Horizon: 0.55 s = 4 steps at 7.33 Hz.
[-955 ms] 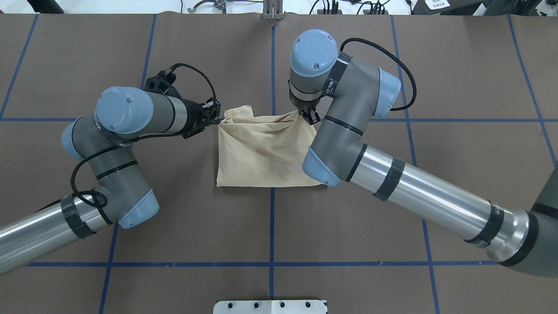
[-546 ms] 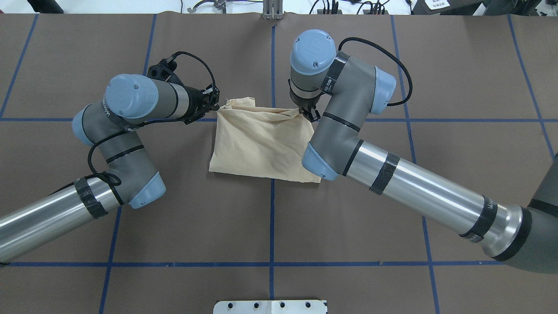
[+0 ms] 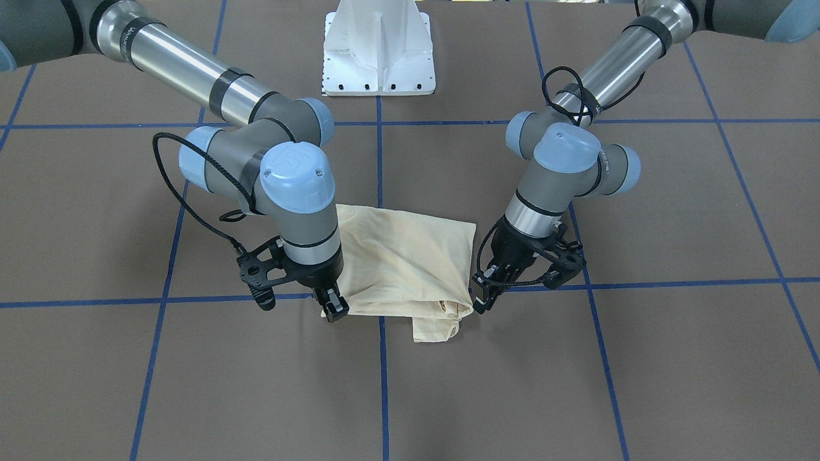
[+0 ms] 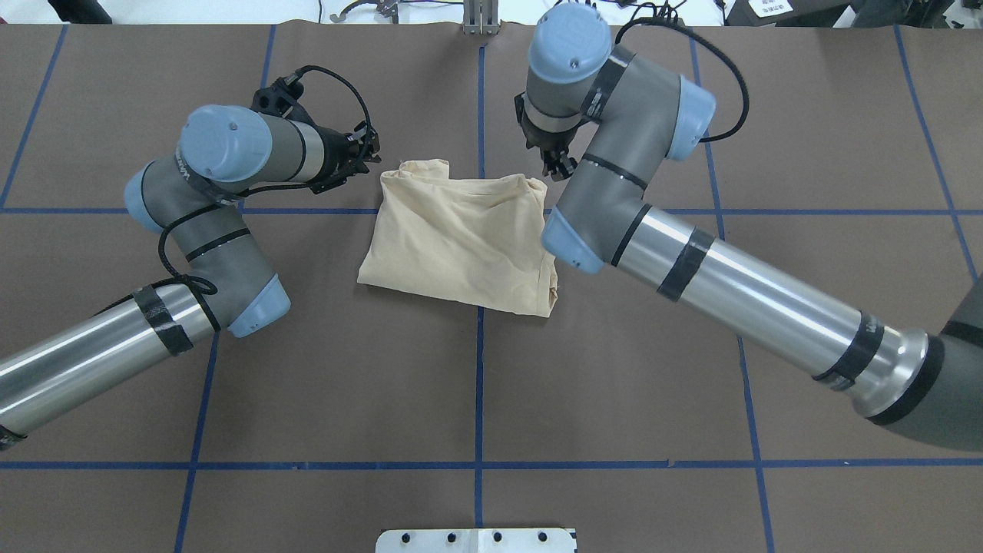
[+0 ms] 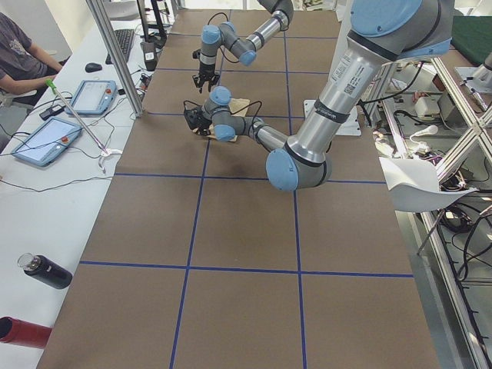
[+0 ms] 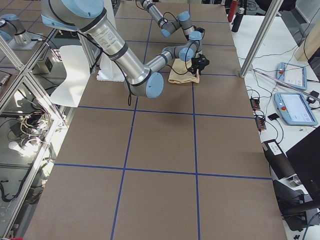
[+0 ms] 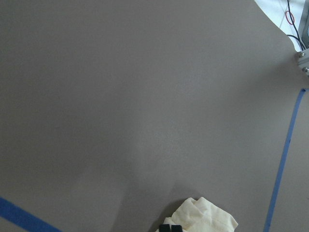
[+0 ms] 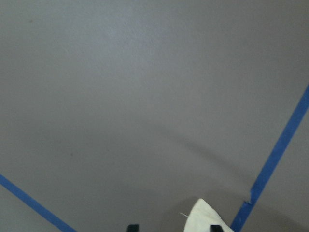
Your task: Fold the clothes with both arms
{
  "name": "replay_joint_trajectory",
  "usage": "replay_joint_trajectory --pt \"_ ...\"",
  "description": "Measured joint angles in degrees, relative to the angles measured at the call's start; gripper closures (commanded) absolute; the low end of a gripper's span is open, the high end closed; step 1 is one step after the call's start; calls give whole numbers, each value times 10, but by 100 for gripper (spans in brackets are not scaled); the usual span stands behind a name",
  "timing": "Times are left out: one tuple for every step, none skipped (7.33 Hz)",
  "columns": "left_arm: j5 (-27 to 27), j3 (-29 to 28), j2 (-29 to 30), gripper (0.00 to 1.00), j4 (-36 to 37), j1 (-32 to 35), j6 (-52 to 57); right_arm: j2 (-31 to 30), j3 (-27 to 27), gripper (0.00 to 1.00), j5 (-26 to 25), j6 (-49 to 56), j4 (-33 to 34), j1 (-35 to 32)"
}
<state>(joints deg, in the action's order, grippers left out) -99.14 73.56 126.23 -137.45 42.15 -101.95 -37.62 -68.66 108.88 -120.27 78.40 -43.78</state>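
The pale yellow T-shirt (image 4: 457,238) is being left in a folded bundle on the middle of the brown surface (image 4: 653,399). It is lying a bit crooked against the blue lines (image 4: 478,384). The right gripper (image 4: 558,167) is being held just past the bundle's far right corner. Its jaws are spread apart with nothing between them. The left gripper (image 4: 372,152) is being held just past the far left corner, and nothing is being gripped by it. Its jaws are almost together.

A loose flap (image 3: 435,328) is being left poking out from the far edge. Trouble could be started there: if the flap is caught by a gripper, the fold could be pulled open. The thin cloth could also be dragged if only one side is picked up, and the bundle made more crooked. The right arm's elbow (image 4: 566,246) is being held over the right edge, which could be brushed if the elbow is lowered.
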Motion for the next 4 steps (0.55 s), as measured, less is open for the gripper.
replay_joint_trajectory --pt "-2 -1 0 48 -2 12 11 -1 2 0 29 20 0 -25" --pt "-8 -1 0 49 -3 25 30 -6 1 0 43 44 0 -40" --pt "-34 4 -4 49 -1 40 66 -17 -5 0 50 77 1 -53" --pt "-80 20 -23 49 0 58 126 -45 -26 0 57 136 2 -68"
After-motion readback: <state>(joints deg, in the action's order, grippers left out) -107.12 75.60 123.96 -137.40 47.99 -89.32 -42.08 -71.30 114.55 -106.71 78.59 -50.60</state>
